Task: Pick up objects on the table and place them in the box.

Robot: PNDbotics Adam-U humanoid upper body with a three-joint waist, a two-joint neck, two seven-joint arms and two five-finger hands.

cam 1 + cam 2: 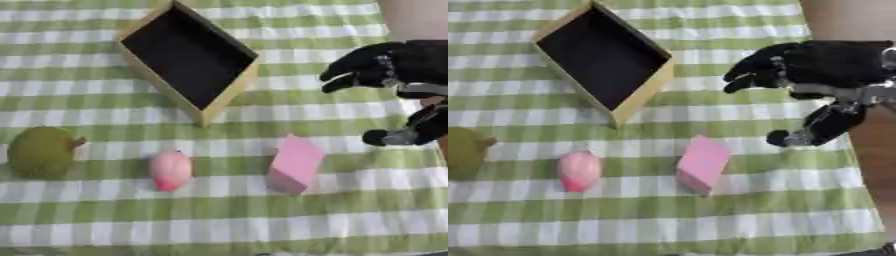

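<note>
A wooden box point(229, 92) with a dark inside lies at the upper middle of the checked cloth, nothing in it. Below it, in a row, sit a green round fruit point(39, 151) at the left, a pink egg-shaped thing point(171, 170) in the middle and a pink block point(296, 164) to its right. My right hand point(815, 65) hovers at the right, above and to the right of the pink block, fingers relaxed and apart, holding nothing. My left hand does not show in either view.
The green-and-white checked cloth point(219, 220) covers the table. A brown strip point(881, 165) shows along the right edge, past the cloth.
</note>
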